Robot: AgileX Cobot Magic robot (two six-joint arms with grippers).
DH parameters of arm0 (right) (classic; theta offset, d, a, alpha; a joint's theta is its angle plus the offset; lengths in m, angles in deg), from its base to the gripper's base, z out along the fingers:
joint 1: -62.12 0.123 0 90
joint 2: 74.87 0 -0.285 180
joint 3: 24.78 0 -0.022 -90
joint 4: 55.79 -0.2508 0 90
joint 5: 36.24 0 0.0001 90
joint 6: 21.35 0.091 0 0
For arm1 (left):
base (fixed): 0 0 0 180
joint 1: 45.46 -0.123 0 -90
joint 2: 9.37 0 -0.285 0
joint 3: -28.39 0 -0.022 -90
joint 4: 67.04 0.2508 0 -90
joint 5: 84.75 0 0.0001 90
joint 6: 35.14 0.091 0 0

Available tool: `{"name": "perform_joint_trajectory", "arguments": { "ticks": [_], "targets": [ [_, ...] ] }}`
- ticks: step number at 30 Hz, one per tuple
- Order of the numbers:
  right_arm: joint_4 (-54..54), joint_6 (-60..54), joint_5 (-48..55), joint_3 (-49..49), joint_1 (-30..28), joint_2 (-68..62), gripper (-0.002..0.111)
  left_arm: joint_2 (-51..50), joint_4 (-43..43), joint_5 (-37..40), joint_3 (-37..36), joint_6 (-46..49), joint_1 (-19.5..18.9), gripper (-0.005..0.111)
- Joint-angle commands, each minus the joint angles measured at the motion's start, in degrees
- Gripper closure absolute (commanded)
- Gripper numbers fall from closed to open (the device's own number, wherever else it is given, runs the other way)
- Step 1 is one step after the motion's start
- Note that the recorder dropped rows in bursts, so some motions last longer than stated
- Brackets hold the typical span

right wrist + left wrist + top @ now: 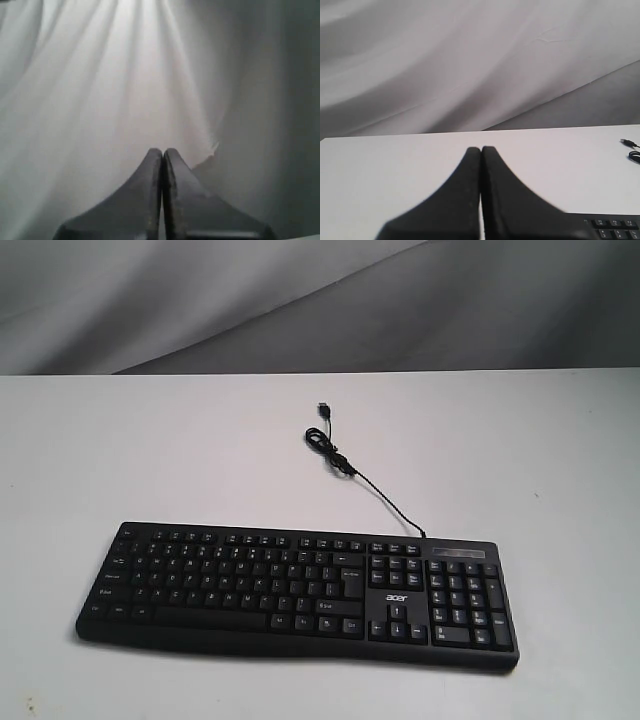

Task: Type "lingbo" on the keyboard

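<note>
Lying along the worktop's front edge, its cable trailing toward the back, the keyboard awaits; left claw and right claw are both pinched closed, probably to form narrow key-pressing tips.

White "acer" logo on black keyboard, key legends too small

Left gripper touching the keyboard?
Apart. The exterior view shows the whole keyboard with no gripper on it; in the left wrist view the shut left gripper has its tips off the keys.
</note>
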Motion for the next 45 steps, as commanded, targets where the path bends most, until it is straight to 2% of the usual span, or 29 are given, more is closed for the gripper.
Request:
{"name": "perform_joint_trajectory", "arguments": {
  "ticks": [1,4,6,8,9,10,12,14,17,19,22,29,33,35,40,45],
  "targets": [
    [9.4,1.2,2.7,-14.6,0.0,-21.7,0.108,0.3,0.0,-0.6,-0.3,-0.1,0.4,0.106],
    [14.4,1.1,12.2,-27.5,0.5,-36.1,0.108,0.3,0.0,-0.6,-0.3,-0.1,0.4,0.106],
    [20.0,-3.3,25.4,-38.3,2.7,-47.3,0.108,0.3,0.0,-0.6,-0.3,-0.1,0.4,0.106],
    [26.8,-6.6,46.6,-48.3,6.9,-55.9,0.108,0.3,0.0,-0.6,-0.3,-0.1,0.4,0.106],
    [28.3,-8.0,55.8,-53.4,8.7,-60.1,0.108,0.3,0.0,-0.6,-0.3,-0.1,0.4,0.106],
    [26.7,-12.6,60.3,-56.8,10.1,-63.7,0.108,0.3,0.0,-0.6,-0.3,-0.1,0.4,0.106],
    [11.9,-31.3,56.4,-59.4,12.7,-68.7,0.108,0.3,0.0,-0.6,-0.3,-0.1,0.4,0.106],
    [-14.7,-57.3,49.5,-59.4,15.2,-71.5,0.108,0.3,0.0,-0.6,-0.3,-0.1,0.4,0.106],
    [-45.5,-85.8,51.8,-59.4,17.9,-74.2,0.108,0.3,0.0,-0.6,-0.3,-0.1,0.4,0.106],
    [-61.4,-103.1,58.0,-59.4,19.9,-76.4,0.108,0.3,0.0,-0.6,-0.3,-0.1,0.4,0.106],
    [-73.5,-115.7,62.2,-58.1,23.2,-79.6,0.108,0.3,0.0,-0.6,-0.3,-0.1,0.4,0.106],
    [-79.0,-127.3,56.1,-49.6,33.2,-83.9,0.108,0.3,0.0,-0.6,-0.3,-0.1,0.4,0.106],
    [-88.2,-137.9,49.0,-43.6,37.5,-84.1,0.108,0.3,0.0,-0.6,-0.3,-0.1,0.4,0.106],
    [-92.2,-141.0,48.2,-42.6,38.4,-84.1,0.108,0.3,0.0,-0.6,-0.3,-0.1,0.4,0.106],
    [-92.4,-138.7,49.9,-41.9,38.5,-84.1,0.108,0.3,0.0,-0.6,-0.3,-0.1,0.4,0.106],
    [-92.6,-138.9,47.1,-40.6,39.4,-85.7,0.108,0.3,0.0,-0.6,-0.3,-0.1,0.4,0.106]
  ]
}}
